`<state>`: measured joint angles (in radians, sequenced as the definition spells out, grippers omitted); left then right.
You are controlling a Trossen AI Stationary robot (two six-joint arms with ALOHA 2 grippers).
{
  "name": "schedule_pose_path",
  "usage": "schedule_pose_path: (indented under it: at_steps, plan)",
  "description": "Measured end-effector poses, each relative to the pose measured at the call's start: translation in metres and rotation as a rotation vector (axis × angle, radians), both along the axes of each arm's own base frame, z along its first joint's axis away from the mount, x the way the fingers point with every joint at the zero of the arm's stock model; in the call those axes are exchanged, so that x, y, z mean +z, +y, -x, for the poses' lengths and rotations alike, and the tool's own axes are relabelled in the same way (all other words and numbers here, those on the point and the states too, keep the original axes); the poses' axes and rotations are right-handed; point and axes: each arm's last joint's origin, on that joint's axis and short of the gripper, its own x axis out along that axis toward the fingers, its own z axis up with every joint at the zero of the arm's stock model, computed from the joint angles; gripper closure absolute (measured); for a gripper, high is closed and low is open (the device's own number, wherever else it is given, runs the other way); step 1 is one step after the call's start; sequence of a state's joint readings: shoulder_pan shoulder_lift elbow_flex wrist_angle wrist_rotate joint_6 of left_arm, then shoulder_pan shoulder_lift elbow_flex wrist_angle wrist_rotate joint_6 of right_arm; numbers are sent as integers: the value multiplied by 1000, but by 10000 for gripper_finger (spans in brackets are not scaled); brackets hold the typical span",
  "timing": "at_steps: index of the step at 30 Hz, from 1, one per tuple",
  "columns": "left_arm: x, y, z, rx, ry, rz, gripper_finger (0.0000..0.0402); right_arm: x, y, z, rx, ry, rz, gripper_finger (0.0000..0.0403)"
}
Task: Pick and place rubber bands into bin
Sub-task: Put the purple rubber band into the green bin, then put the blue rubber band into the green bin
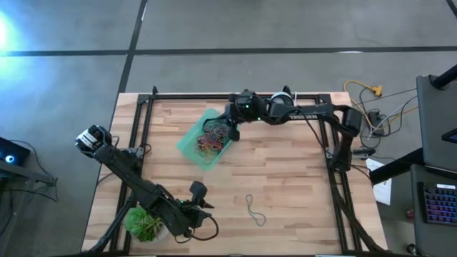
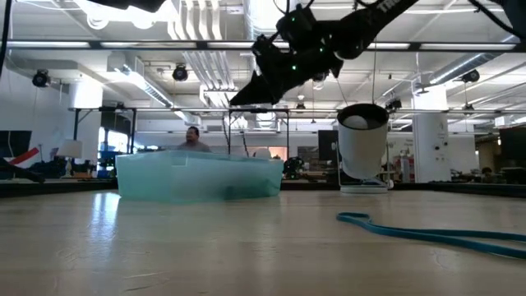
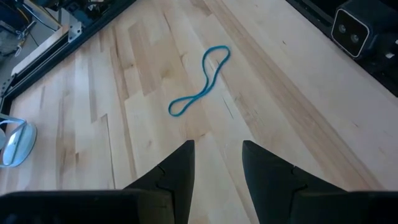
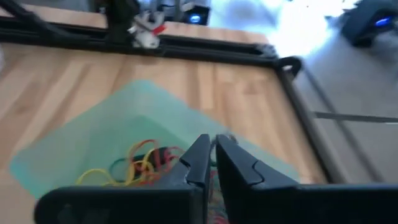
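Start with the desk: in the high view the bin sits upper centre, tilted, with a tangle of bands piled inside. One last band lies alone lower centre, flat and twisted into a loose figure-eight.

You should expect that band to be nearly weightless, limp and a bit grippy. It will likely sag and stretch rather than hold its shape, so pinch it where the two strands cross or run close together, pressing down onto the wood.

Your right tool hangs over the bin's right edge, arm stretched in from the upper right, fingers nearly closed with only a sliver between them and a band held at the tips. Your left tool waits lower left near the plant, fingers apart and empty, pointed toward the lone band.
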<state>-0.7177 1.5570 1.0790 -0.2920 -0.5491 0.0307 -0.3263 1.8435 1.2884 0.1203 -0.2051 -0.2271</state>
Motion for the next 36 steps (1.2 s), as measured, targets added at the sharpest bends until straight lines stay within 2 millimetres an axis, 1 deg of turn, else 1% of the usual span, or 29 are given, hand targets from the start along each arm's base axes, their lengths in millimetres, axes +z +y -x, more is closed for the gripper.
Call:
schedule_pose_path:
  at_steps: [4,8,11,14,15,19,22,24,27,32,36]
  plan:
    - [0,0,0,0,1,-1,283,-17,-6,-5,56,13,-65,353]
    - [-1,0,0,0,2,-2,283,-24,-8,-6,55,31,-77,302]
    - [-2,2,0,10,1,-15,283,-24,-6,-2,101,70,-76,270]
    - [-2,6,-3,63,-25,-43,283,-16,3,8,191,132,-74,250]
    - [-2,9,-5,83,-32,-52,283,-10,8,12,206,147,-74,245]
    - [-1,20,-13,125,-43,-55,283,13,29,35,253,262,-106,237]
    - [1,30,-22,135,-57,-51,283,36,49,58,287,323,-129,238]
    - [3,38,-30,116,-54,-21,283,53,65,73,306,341,-149,241]
    - [-1,51,-45,45,-30,37,283,72,91,96,334,365,-187,247]
    - [-19,75,-69,-62,44,116,283,92,132,131,403,344,-240,256]
    - [-36,90,-86,-98,95,156,283,97,162,157,438,336,-274,261]
